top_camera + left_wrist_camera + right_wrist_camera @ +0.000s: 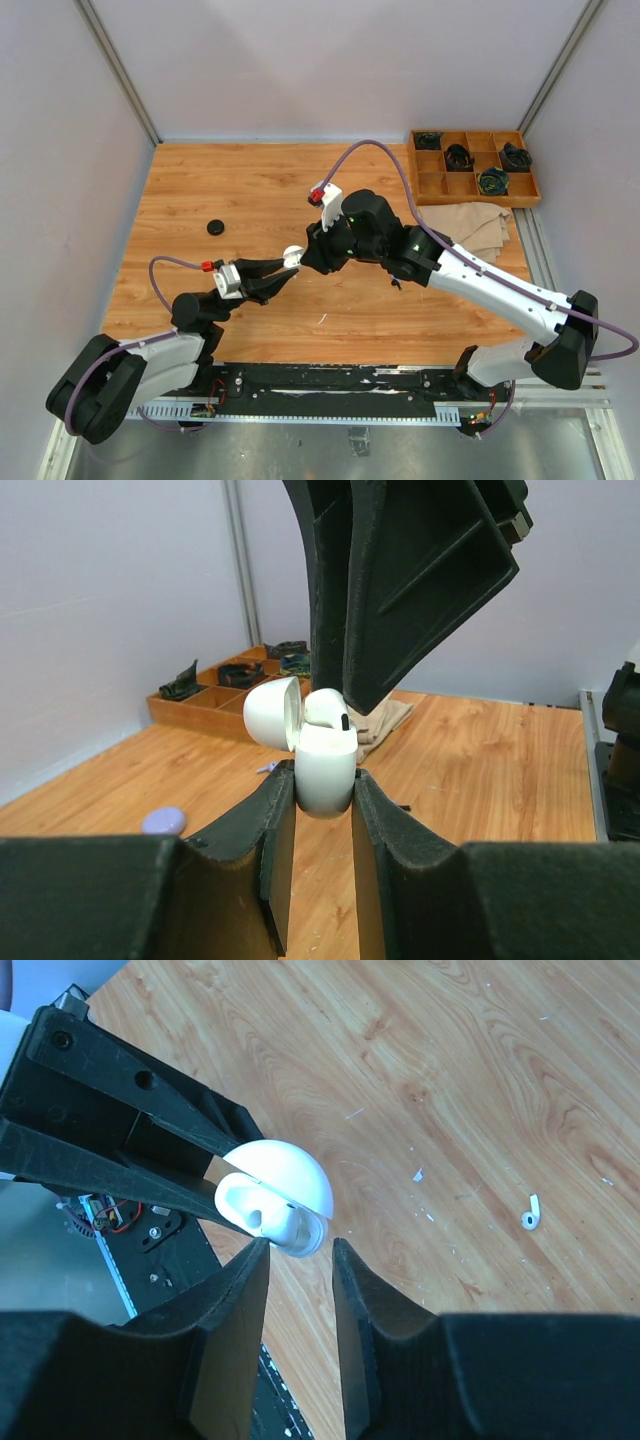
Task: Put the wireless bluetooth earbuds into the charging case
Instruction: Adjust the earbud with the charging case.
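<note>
One white rounded plastic charging case (325, 765), lid open, is clamped in the left gripper (324, 782) well above the middle of the wooden table (250, 180); the right gripper (298, 1248) is parted just above it.

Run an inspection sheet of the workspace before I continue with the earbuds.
Surface: wooden table, a few pale specks.
Job's things: charging case with its lid open and a seated earbud in it; loose white earbud lying on the table.
Clutter: black disc; lilac object, kind unclear; compartment tray holding dark items; beige cloth beside it.
Grippers: left gripper shut on the case; right gripper open, its tips at the case.
Cables: purple cable along each arm, clear of the case.
Surroundings: pale walls; metal frame; black rail with wiring.
</note>
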Robot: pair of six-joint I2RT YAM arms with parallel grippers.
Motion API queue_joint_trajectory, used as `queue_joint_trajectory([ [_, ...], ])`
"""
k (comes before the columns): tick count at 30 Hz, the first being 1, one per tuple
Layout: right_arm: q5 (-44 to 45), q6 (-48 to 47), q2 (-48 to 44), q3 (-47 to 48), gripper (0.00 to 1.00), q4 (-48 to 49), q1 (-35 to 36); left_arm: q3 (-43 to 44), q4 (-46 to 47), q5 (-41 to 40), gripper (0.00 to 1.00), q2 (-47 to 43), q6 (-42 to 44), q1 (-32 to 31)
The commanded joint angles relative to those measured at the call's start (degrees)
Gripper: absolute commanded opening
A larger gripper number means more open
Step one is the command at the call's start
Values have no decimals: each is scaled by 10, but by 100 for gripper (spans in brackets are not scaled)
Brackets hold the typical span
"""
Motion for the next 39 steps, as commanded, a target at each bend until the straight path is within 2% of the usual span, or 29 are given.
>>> queue_joint_trajectory([
  [1,-33,6,0,3,32,27,10,-41,42,12,0,-8,11,3],
  [13,-69,-5,24,16,27,26,10,-35,36,31,0,-8,6,3],
  [21,-94,-42,31,36,21,-14,10,-31,32,40,0,-9,4,2],
  [27,-91,-58,36,41,27,-41,10,-34,29,35,0,-18,5,3],
  [32,-91,-65,39,40,27,-45,10,-34,29,33,0,-18,5,3],
  [36,-82,-71,41,44,23,-54,10,-35,29,32,0,-20,5,3],
  [39,-78,-76,39,46,15,-61,10,-35,29,32,0,-19,5,3],
])
